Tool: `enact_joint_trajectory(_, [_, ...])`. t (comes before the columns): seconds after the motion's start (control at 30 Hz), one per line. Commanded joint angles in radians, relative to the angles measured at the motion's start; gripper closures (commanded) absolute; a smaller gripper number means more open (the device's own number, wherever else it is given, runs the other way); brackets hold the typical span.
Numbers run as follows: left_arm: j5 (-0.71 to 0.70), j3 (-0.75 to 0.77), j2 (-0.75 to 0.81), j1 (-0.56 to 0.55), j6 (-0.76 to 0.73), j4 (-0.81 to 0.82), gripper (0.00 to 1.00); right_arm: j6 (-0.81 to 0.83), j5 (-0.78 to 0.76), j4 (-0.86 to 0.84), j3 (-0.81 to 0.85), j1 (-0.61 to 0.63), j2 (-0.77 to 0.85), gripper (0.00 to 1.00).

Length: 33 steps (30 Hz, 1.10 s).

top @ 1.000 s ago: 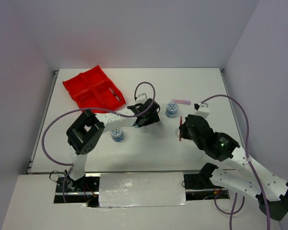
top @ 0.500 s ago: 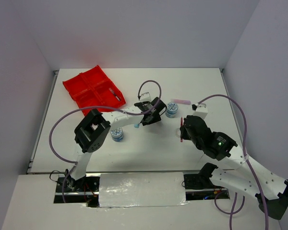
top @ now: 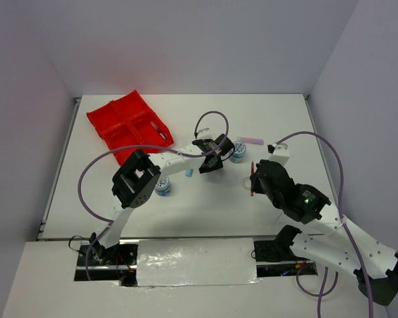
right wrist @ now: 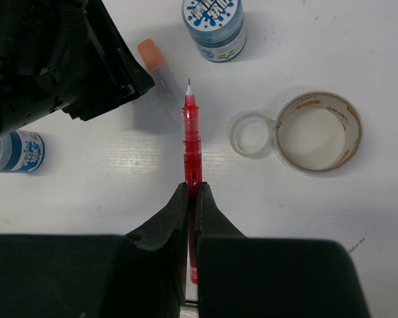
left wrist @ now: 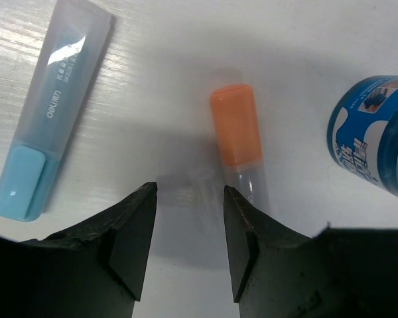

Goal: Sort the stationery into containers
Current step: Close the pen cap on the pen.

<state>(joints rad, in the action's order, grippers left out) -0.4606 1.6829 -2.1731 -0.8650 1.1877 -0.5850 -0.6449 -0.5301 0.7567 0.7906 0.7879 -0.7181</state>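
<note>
The red four-compartment tray point(top: 129, 122) sits at the far left. My left gripper point(top: 212, 163) is open and empty, low over the table. In the left wrist view point(left wrist: 189, 192) the orange-tipped stick point(left wrist: 235, 132) lies just ahead of its right finger, the light-blue stick point(left wrist: 50, 112) to the left and a blue-white tub point(left wrist: 378, 132) to the right. My right gripper point(right wrist: 192, 189) is shut on the red pen point(right wrist: 192, 132) and holds it above the table. The tape ring point(right wrist: 318, 131) and a small clear ring point(right wrist: 252, 135) lie below it.
A second tub point(top: 162, 187) stands near the left arm's elbow. A pink stick point(top: 251, 140) lies behind the first tub point(top: 237, 151). A thin item lies in the tray's right compartment point(top: 160, 130). White walls close in the table.
My left gripper has moved only a little and is still near the orange-tipped stick beside the tub. The right gripper has stayed almost still with the red pen.
</note>
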Motion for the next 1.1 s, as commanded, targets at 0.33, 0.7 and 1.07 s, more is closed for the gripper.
enact_joint_trajectory(0.33, [-0.067, 0.104, -0.07, -0.029, 0.03, -0.111, 0.45, 0.002, -0.013, -0.034, -0.024, 0.005, 0.022, 1.0])
enact_joint_trajectory(0.7, [-0.035, 0.069, -0.054, -0.029, -0.017, -0.107, 0.56, 0.008, 0.007, -0.054, -0.027, 0.005, 0.028, 1.0])
enact_joint_trajectory(1.07, [0.054, -0.023, -0.01, -0.019, -0.209, -0.11, 0.59, 0.005, 0.044, -0.086, -0.04, 0.005, 0.046, 1.0])
